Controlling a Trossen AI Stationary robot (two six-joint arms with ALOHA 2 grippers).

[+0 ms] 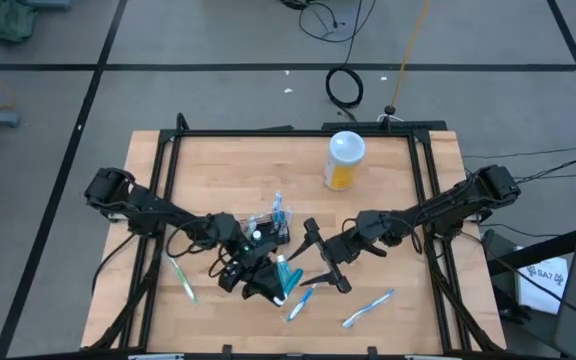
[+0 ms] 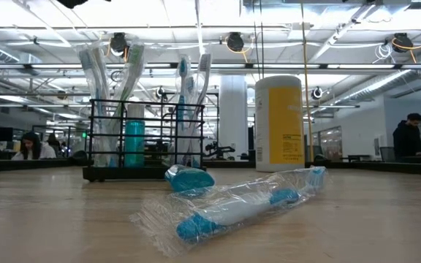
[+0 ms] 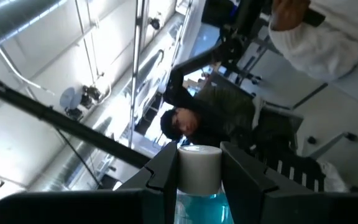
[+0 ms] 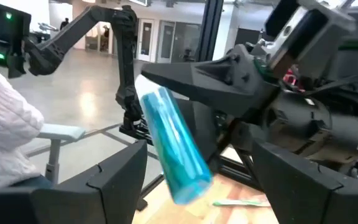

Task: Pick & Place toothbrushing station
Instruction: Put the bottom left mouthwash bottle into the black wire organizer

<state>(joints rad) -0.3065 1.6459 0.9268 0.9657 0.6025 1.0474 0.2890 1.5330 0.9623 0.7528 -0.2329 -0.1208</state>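
Observation:
The black wire basket [image 1: 266, 228] stands on the wooden table and holds upright toothbrushes and a teal tube [image 2: 134, 142]. My left gripper [image 1: 268, 285] is just near of the basket, shut on a teal tube with a white cap [image 1: 285, 272]. My right gripper [image 1: 325, 258] is open and empty, right beside the tube on its right. Blue-and-white toothbrushes [image 1: 180, 278] [image 1: 301, 300] [image 1: 368, 308] lie flat on the table. My left gripper [image 3: 197, 149] pinches the teal tube between its two fingers by the white cap [image 3: 197, 202]. The cap [image 3: 199, 168] sits between the fingertips. The fingers point across the tube, which is tilted, its flat end [image 4: 188, 183] lowest and clear of the table.
A yellow-and-white canister [image 1: 344, 160] stands at the far middle of the table. A wrapped toothbrush [image 2: 240, 204] lies close to the low camera. A black frame [image 1: 168, 150] borders the table. People sit and stand in the room beyond.

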